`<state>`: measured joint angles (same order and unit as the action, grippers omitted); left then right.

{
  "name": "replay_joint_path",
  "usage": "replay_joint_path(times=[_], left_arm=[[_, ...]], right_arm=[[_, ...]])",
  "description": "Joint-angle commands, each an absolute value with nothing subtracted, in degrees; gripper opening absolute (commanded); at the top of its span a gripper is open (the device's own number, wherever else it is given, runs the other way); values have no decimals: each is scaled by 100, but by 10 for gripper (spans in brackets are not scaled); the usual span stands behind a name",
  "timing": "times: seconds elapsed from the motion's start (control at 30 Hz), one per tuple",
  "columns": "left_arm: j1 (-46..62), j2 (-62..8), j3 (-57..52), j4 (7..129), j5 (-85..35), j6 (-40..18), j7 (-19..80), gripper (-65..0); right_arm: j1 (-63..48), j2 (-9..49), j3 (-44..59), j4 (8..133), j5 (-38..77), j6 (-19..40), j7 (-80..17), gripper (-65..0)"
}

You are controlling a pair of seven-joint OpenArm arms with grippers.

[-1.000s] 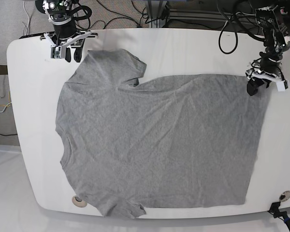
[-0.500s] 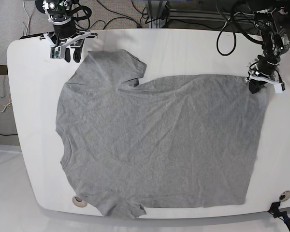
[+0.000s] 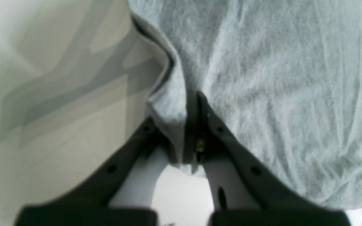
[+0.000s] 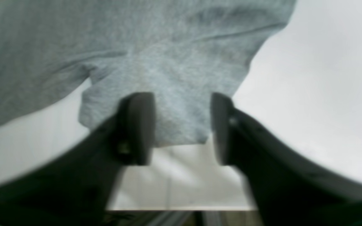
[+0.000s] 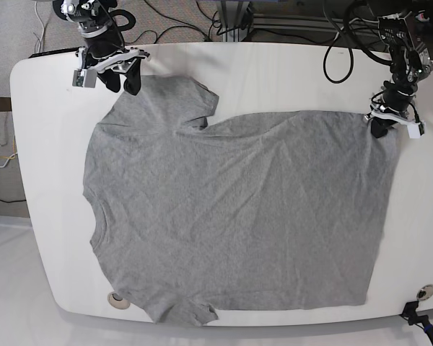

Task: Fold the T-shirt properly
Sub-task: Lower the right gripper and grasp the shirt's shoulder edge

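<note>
At hem corner, left hand pinching T-shirt

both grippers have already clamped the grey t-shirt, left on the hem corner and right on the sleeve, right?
Not quite. Only the left gripper is clamped on the T-shirt hem corner. The right wrist view shows the right gripper open, its fingers straddling the sleeve edge.

A grey T-shirt lies flat on the white table.

Grey wrinkled T-shirt, spread flat, covering white table
</note>
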<state>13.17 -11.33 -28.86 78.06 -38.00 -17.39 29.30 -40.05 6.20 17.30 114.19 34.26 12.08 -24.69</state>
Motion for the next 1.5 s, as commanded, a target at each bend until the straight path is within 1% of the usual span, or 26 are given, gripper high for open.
replay_joint_path(times=[0.0, 0.03, 0.07, 0.17, 0.3, 0.37, 0.7, 1.03, 1.2, 1.4, 1.43, 1.47], left_arm=[[1305, -1218, -2897, 7855, -3776, -1719, 3002, -650], [1305, -1218, -2905, 7855, -3776, -1719, 3002, -650], [1305, -1218, -2905, 7855, -3776, -1719, 3002, -650], [1305, -1218, -2905, 7855, -3776, -1719, 3002, -650], [1305, -1218, -2905, 7855, -3776, -1719, 3002, -650], [1305, -1218, -2897, 7855, -3776, -1719, 3002, -650], [1323, -1218, -2897, 7855, -3776, -1719, 3002, -650], [1323, -1218, -2897, 7855, -3776, -1719, 3002, -650], [1332, -1218, -2897, 7855, -3776, -1719, 3002, -650], [1332, -1218, -2905, 7855, -3776, -1719, 3002, -650], [1332, -1218, -2905, 7855, -3776, -1719, 3002, -650], [1332, -1218, -2905, 7855, -3776, -1719, 3002, -650]], right_arm=[[-4040, 637, 1763, 11503, 3626, 1270, -2378, -212], [-4040, 620, 1763, 11503, 3635, 1262, -2378, -175], [-4040, 620, 1763, 11503, 3644, 1262, -2378, -158], [-4048, 611, 1763, 11486, 3670, 1270, -2440, -161], [-4127, 620, 1763, 11231, 4479, 1262, -2598, -161], [-4154, 620, 1745, 11108, 4611, 1253, -2598, -161], [-4092, 611, 1692, 10554, 4602, 1270, -2598, -161], [-3864, 620, 1270, 10492, 4602, 1244, -2598, -161], [-3574, 620, 1262, 10334, 4602, 1244, -2598, -161], [-3266, 646, 1270, 9833, 4593, 1262, -2598, -162], [-3257, 646, 1270, 9798, 4593, 1262, -2598, -165], [-3257, 646, 1270, 9789, 4593, 1270, -2598, -187]])
